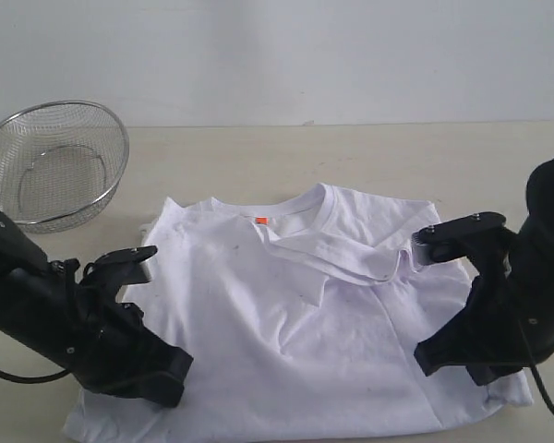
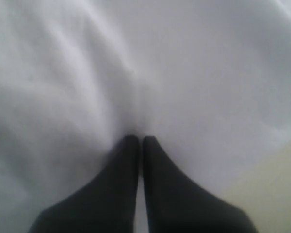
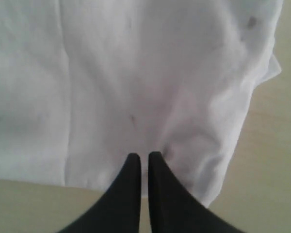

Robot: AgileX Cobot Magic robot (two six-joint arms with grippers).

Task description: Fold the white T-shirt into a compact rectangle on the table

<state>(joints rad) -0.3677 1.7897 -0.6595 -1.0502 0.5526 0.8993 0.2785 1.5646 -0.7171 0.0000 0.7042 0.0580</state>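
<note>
The white T-shirt [image 1: 295,341] lay spread on the table [image 1: 425,157], its neck toward the far edge with the small orange tag [image 1: 261,220] showing inside the collar. One sleeve [image 1: 351,254] was turned in across the chest on the right side. The rest looked mostly flat, with soft wrinkles, so by my reading the fold had only begun.

The left pincer [image 2: 140,141] was clenched low on the shirt's left side. Creases in the cloth ran together at its tips, so it appeared to be pinching the fabric. The right pincer [image 3: 144,156] was clenched too, its tips at the shirt's edge on the other side. No cloth sat between them.

The main risk was an uneven hold. If only one side had cloth, a lift would drag the shirt askew and pull the turned-in sleeve loose. A pinch that caught just the top layer would let the layers part and bunch up, spoiling any straight edge. The near hem lay close to the table's front, so a pull that way could slide it over.

A wire basket [image 1: 55,161] stood well apart at the far left.
</note>
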